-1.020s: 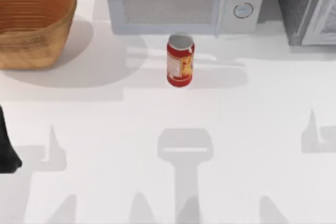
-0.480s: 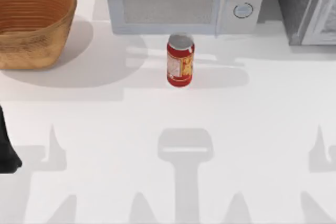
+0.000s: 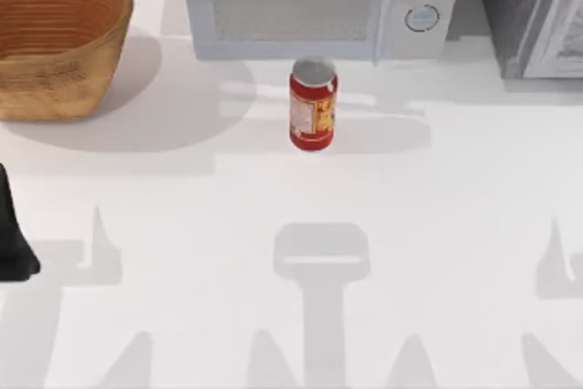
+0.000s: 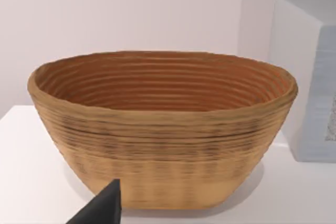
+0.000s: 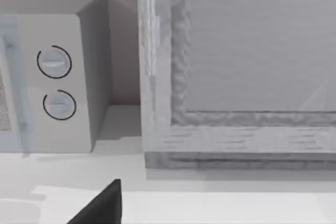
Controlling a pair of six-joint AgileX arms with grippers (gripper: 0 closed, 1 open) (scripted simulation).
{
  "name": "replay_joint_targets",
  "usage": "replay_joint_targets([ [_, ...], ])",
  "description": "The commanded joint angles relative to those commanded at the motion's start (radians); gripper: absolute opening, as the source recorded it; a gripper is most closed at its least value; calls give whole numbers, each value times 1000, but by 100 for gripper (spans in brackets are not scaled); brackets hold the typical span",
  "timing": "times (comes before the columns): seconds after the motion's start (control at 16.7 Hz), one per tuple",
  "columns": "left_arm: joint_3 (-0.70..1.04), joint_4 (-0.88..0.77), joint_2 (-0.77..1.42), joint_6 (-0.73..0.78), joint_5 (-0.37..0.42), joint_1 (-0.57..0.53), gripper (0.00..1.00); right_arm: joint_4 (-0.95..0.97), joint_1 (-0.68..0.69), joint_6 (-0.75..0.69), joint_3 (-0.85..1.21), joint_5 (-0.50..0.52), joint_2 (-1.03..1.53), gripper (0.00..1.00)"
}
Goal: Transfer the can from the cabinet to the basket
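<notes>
Bright even light, soft grey shadows

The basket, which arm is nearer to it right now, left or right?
Left. The left arm sits at the table's left edge, just in front of the basket, its wrist camera facing the basket up close. The right wrist camera faces the cabinet, at the table's far right.

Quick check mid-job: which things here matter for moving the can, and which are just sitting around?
Job:
can, upright on the table in front of the microwave
basket, top view's far left
cabinet, far right

Bystanders:
microwave
table
</notes>
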Motion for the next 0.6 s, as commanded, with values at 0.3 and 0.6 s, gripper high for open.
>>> replay_joint_targets([
  [0.3, 159, 159, 357, -33, -129, -139, 100, 0, 0, 0, 0, 0, 0, 100],
  [0.6, 369, 369, 836, -75, -300, -321, 100, 0, 0, 0, 0, 0, 0, 100],
])
